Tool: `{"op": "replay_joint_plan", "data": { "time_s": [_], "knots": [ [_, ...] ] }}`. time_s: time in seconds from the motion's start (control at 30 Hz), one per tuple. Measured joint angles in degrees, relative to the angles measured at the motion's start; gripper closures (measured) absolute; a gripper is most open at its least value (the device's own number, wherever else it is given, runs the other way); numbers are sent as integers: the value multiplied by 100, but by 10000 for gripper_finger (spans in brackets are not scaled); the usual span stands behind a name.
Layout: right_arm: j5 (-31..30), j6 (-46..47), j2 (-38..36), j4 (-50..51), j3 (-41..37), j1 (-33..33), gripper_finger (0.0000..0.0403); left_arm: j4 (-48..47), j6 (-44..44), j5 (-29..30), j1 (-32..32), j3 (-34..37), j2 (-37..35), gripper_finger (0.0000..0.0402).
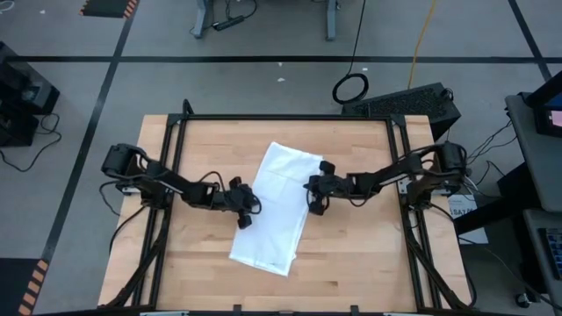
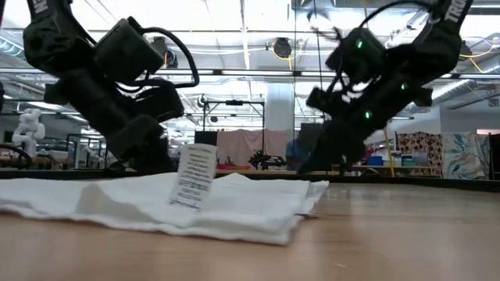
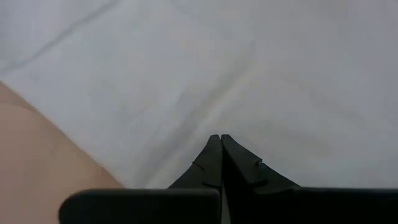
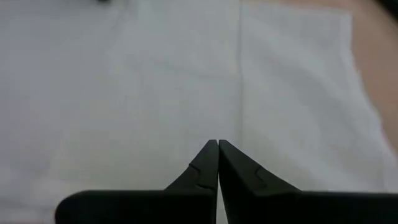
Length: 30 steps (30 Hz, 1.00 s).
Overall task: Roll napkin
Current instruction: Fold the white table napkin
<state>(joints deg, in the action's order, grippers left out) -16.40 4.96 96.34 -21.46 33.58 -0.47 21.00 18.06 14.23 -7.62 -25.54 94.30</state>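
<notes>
The white napkin (image 1: 277,206) lies flat on the wooden table, folded into a long strip that runs slanting from the far middle to the near middle. In the low view a small printed tag (image 2: 194,176) stands up from the napkin (image 2: 234,207). My left gripper (image 1: 247,219) is shut, low over the strip's left long edge. My right gripper (image 1: 313,205) is shut, low over the strip's right long edge. Both wrist views show shut fingertips, the left (image 3: 220,138) and the right (image 4: 217,143), over plain white cloth. My left gripper points its shut fingertips down at the napkin near its left long edge (image 3: 186,124); whether they touch the cloth I cannot tell. My right gripper points its shut fingertips down at the napkin near a fold line (image 4: 240,93) by its right long edge; whether they touch I cannot tell.
A black metal frame (image 1: 281,117) runs around the table's edges. Bare wood (image 1: 369,254) lies on both sides of the napkin. A black box (image 1: 404,101) and a coiled cable (image 1: 351,88) lie on the floor beyond the far right corner.
</notes>
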Motion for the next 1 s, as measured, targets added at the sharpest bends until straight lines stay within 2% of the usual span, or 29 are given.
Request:
{"op": "replay_joint_plan", "data": {
  "time_s": [0.13, 0.3, 0.47, 0.53, 0.63, 0.8, 0.9, 1.0],
  "knots": [
    [1, 715, 139, 415, 3, -1, 399, 157, -671, 183, 208, 9, 13, 398],
    [-34, 1757, 133, 559, 12, 386, 399, 234, -1615, 407, 604, 17, 17, 398],
    [-330, 3030, 161, 572, 11, 960, 399, 318, -2488, 1501, 925, 35, 39, 397],
    [-534, 3407, 170, 556, 11, 1168, 399, 517, -2741, 1589, 1000, -11, 34, 397],
    [-602, 3666, 178, 559, 57, 1386, 399, 692, -3104, 1458, 1004, -188, -43, 397],
    [-721, 3319, 59, 553, 301, 1538, 399, 357, -2913, 1175, 777, -464, -313, 397],
    [-709, 2884, -222, 964, 491, 1534, 399, -1, -2493, 630, 508, -470, -550, 397],
    [-713, 2448, -632, 1923, 637, 1537, 399, -466, -1870, -134, 167, -469, -759, 397]
  ]
}}
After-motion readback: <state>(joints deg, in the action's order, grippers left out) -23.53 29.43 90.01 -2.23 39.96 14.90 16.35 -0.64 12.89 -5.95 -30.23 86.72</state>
